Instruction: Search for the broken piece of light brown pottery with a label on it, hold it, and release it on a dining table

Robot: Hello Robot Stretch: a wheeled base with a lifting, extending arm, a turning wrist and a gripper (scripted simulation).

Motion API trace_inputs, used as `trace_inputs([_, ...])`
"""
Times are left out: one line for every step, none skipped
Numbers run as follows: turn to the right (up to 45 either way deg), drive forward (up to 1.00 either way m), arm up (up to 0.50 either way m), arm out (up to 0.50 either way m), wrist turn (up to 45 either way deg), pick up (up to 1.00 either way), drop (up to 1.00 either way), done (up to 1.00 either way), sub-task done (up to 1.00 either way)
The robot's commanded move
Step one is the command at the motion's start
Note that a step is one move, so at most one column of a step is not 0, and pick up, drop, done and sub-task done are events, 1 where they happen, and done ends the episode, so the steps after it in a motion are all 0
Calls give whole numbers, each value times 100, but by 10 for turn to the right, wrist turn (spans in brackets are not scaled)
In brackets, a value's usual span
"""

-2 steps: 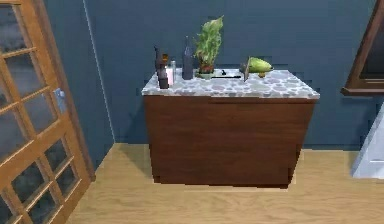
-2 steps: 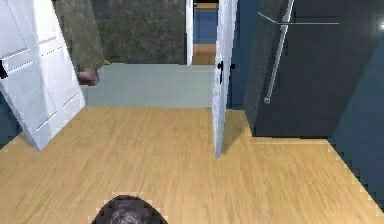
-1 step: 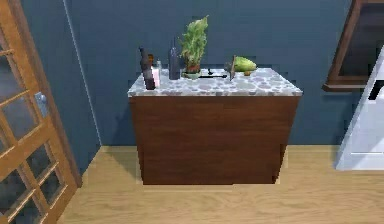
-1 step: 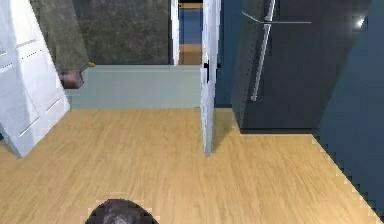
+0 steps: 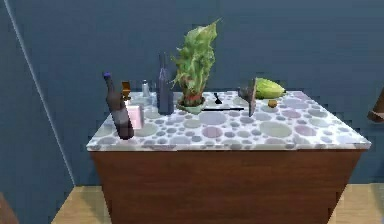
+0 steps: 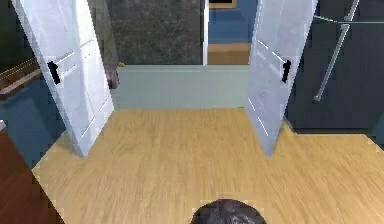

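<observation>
While the search is the step in hand, the forward view sets a pebble-topped counter (image 5: 300,135) across mid-frame, with a dark bottle (image 5: 120,108) at left, a potted plant (image 5: 196,62) at centre and a green leafy lump (image 5: 268,88) at upper right. A small brownish blob (image 5: 272,102) just beside that lump might be the pottery piece, so a closer, squarer look seems wise before any reach. In the arm side view, a white door (image 6: 70,70) at upper left and another door (image 6: 272,75) at upper right flank bare wooden floor (image 6: 180,150); I cannot tell the gripper's state.

Arm side view's bottom edge shows a dark rounded dome (image 6: 228,212), likely the robot's body.
</observation>
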Motion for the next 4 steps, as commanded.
trace_inputs([330,0,0,0,0,0,0,0,0])
trace_inputs([0,45,0,0,0,0,0,0,0])
trace_inputs([450,0,0,0,0,0,0,0,0])
trace_inputs([60,0,0,0,0,0,0,0,0])
